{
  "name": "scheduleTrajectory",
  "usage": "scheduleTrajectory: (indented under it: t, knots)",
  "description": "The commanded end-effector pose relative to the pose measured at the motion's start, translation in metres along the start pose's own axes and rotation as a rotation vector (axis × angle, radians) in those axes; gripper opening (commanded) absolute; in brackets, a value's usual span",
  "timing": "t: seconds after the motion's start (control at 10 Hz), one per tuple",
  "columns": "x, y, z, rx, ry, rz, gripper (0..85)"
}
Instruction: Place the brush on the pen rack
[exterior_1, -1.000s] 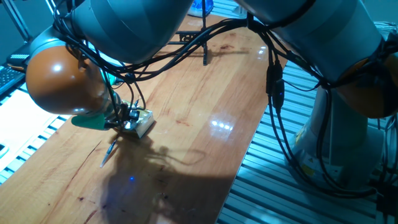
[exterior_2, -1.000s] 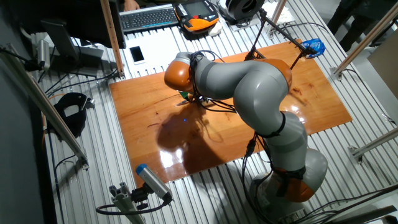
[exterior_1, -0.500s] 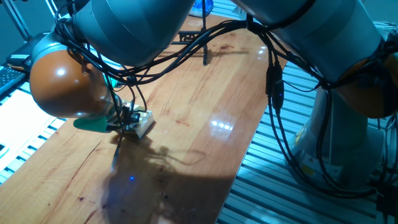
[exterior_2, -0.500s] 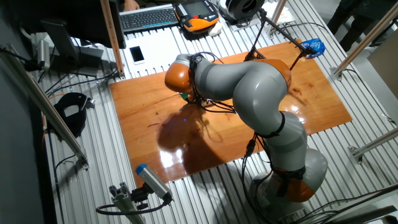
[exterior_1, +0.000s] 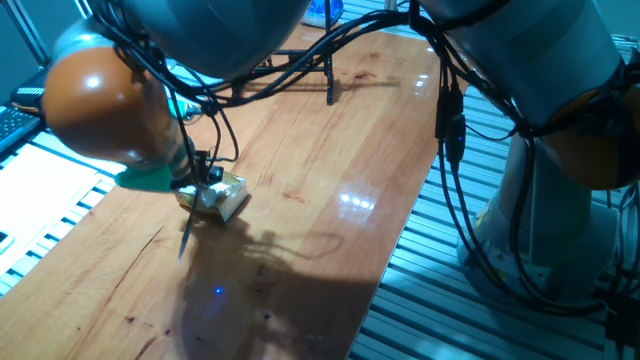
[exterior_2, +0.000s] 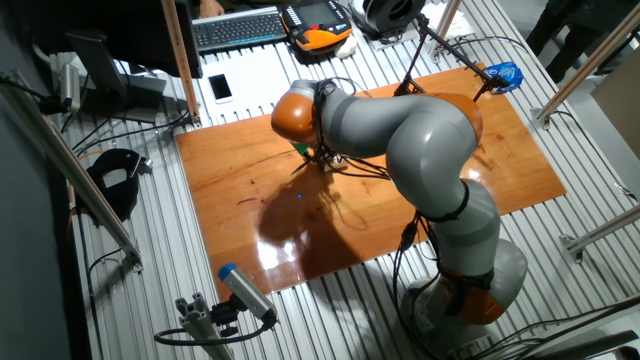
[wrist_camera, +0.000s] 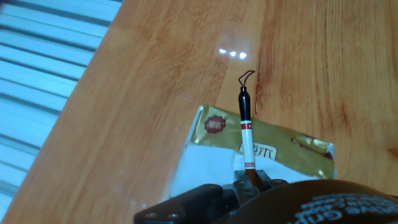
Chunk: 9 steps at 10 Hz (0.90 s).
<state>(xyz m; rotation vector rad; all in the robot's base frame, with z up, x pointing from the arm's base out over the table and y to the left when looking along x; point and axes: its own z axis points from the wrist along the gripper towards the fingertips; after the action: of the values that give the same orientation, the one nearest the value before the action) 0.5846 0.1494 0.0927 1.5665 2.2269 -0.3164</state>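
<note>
Glossy reddish-brown wooden bench (exterior_1: 330, 170) with lengthwise plank grain, yellowish box (exterior_1: 222, 196) lying flat near the middle, black pen rack (exterior_1: 318, 62) standing at the far end, ribbed metal base (exterior_2: 150, 250) underneath

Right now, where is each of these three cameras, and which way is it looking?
One fixed view: low beside the table, looking along it; shows the arm's orange joint, the brush and the box.
The other fixed view: high above, looking down on the table; shows the whole arm.
Hand view: on the hand, looking along the brush shaft over the box; only dark gripper parts show.
The first and the hand view share brush and box.
</note>
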Motion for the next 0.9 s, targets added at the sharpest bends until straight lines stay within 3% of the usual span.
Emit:
scheduleTrajectory:
  t: [0.0, 0.8]
  knots:
    - [-0.003, 0.001, -0.003, 0.001, -0.003, -0.006, 0.0]
    - [-0.019, 0.000, -0.016, 0.004, -0.026, -0.063, 0.0]
